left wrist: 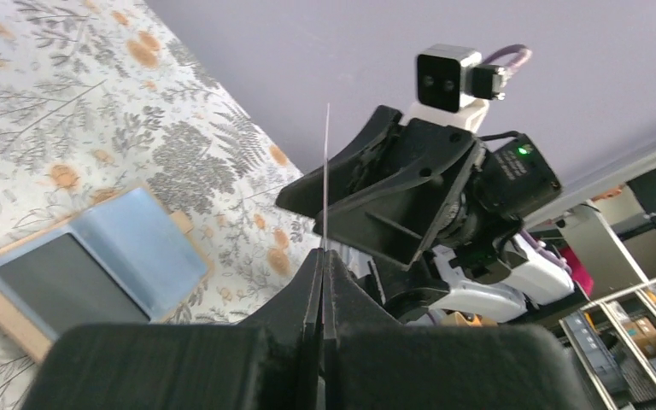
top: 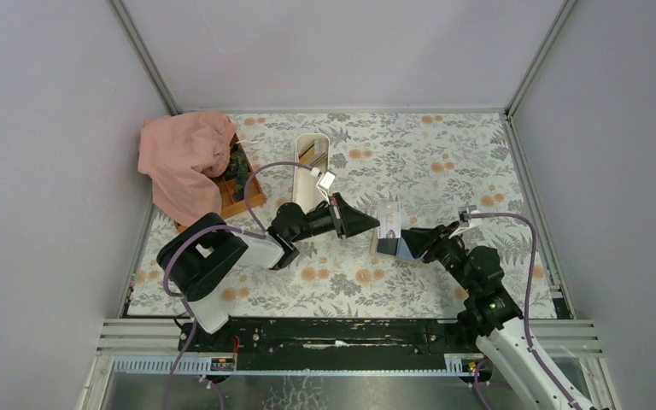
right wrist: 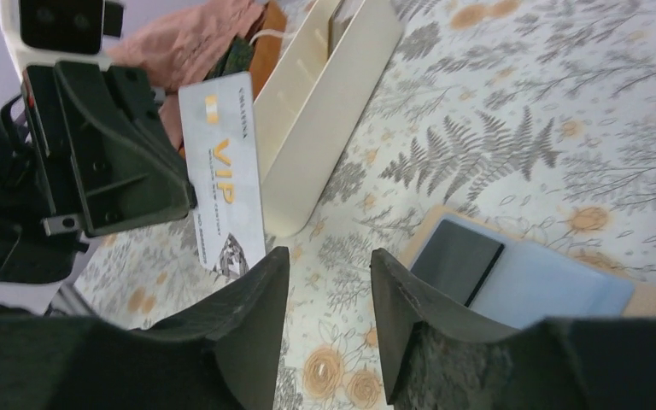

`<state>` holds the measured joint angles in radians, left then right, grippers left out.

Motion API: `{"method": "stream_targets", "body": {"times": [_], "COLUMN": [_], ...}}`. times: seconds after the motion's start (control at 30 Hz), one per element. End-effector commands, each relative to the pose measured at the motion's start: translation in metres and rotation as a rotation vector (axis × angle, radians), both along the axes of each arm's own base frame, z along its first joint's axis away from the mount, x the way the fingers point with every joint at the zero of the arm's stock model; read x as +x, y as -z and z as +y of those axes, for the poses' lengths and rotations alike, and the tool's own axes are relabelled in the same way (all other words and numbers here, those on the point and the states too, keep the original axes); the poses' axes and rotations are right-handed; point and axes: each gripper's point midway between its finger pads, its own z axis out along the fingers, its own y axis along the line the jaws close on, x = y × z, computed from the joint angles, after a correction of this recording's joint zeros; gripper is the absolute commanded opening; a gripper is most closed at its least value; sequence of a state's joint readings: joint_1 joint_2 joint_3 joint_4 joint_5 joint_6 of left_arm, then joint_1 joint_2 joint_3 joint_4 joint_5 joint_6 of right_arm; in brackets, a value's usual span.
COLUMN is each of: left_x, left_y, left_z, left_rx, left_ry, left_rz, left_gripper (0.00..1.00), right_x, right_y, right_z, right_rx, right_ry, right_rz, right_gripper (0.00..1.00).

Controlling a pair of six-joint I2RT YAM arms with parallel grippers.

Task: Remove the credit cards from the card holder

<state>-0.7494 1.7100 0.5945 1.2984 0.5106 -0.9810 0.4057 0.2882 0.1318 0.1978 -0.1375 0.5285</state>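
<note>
Though not done yet, looks about halfway. Can see one pale credit card [right wrist: 222,184] w/ "VIP" on it, out of the card holder [right wrist: 555,286] and up in the air, pinched by its edge in the L gripper [left wrist: 323,256], fingers pressed together on it. Shows only as a thin line in the L wrist view, edge on. Can see the R gripper [right wrist: 329,256] w/ fingers apart, seeming to hold nothing, hanging just beside that card and above the bench [right wrist: 495,102]. Can find the card holder lying open and flat on the bench, blue side up, w/ nothing pinning it. Still has one dark grey card [right wrist: 457,260] tucked in its pocket, so needs that one pulled out too. Can't tell about more cards under it. Prob. next: put the pale card down somewhere, maybe by the white tray [right wrist: 325,111] close by, then go for the dark one.
</note>
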Motion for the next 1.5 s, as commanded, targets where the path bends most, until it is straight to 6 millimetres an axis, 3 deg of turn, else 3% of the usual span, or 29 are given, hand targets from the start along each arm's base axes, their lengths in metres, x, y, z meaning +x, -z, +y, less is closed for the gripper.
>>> {"method": "stream_targets", "body": {"times": [0.0,0.2,0.47,0.67,1.03,1.33,1.47], "left_x": [-0.015,-0.015,0.002,0.016,0.011,-0.001,-0.004], "left_y": [-0.030,-0.029,-0.036,-0.040,-0.039,-0.035,-0.035], "left_z": [0.002,0.004,0.021,0.037,0.032,0.018,0.013], "left_rx": [-0.133,-0.150,-0.164,-0.176,-0.181,-0.176,-0.180], "left_ry": [0.077,0.074,0.005,-0.035,0.000,0.061,0.076], "left_rz": [-0.069,-0.057,-0.065,-0.065,-0.051,-0.033,-0.025], "left_gripper": [0.00,0.00,0.00,0.00,0.00,0.00,0.00], "right_x": [-0.012,-0.016,-0.014,-0.023,-0.028,-0.023,-0.022], "right_y": [-0.030,-0.032,-0.037,-0.051,-0.059,-0.064,-0.064], "right_z": [0.024,0.033,0.013,0.018,0.039,0.041,0.043], "right_rx": [0.040,0.063,0.018,0.040,0.073,0.076,0.083], "right_ry": [-0.164,-0.222,-0.113,-0.155,-0.290,-0.287,-0.294], "right_rz": [-0.076,-0.074,-0.079,-0.114,-0.128,-0.148,-0.150], "right_gripper": [0.47,0.39,0.36,0.39,0.53,0.51,0.44]}}
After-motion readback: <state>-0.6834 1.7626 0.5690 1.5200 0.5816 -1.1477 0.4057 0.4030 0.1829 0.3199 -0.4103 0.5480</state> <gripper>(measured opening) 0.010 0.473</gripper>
